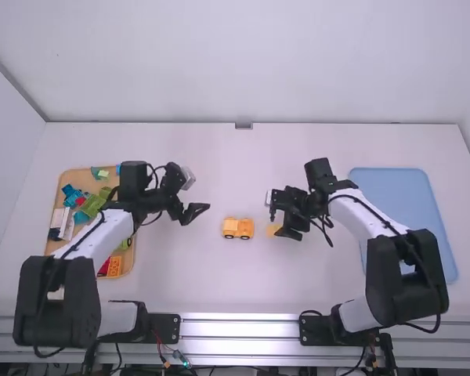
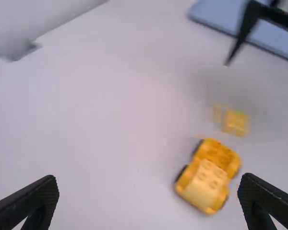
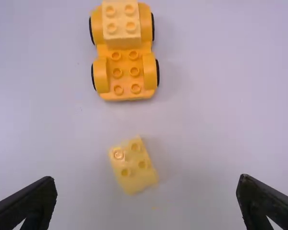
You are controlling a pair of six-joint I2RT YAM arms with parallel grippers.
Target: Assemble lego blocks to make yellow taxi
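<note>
There are two robot grippers, and both have their two fingers wide apart with nothing between the tips. The left gripper (image 1: 197, 212) is over the white table (image 1: 219, 172), on the left side of the little car. The right gripper (image 1: 285, 226) is on the other side, close to one loose yellow block (image 3: 133, 165). There is one little yellow-orange car base (image 3: 126, 79) near the middle of the table. It stands on four black wheels, two on each side. One pale yellow block (image 3: 121, 28) sits on top of it, at the end toward the left arm, and I can count four round bumps on it. The other end of the car base has no block on it, and six bumps show there. The loose block lies between the car base and the right gripper. It is near that bare end but not touching it, and it is turned a bit crooked. It has four bumps too, and they point up. There are two trays. One is a blue tray (image 1: 403, 192) on the right side, partly behind the right arm. The other is a light brown tray (image 1: 68, 182) on the left side, with lots of blocks in it: green, blue, white, red and orange. The left arm covers some of them, so I can't count them all.
</note>
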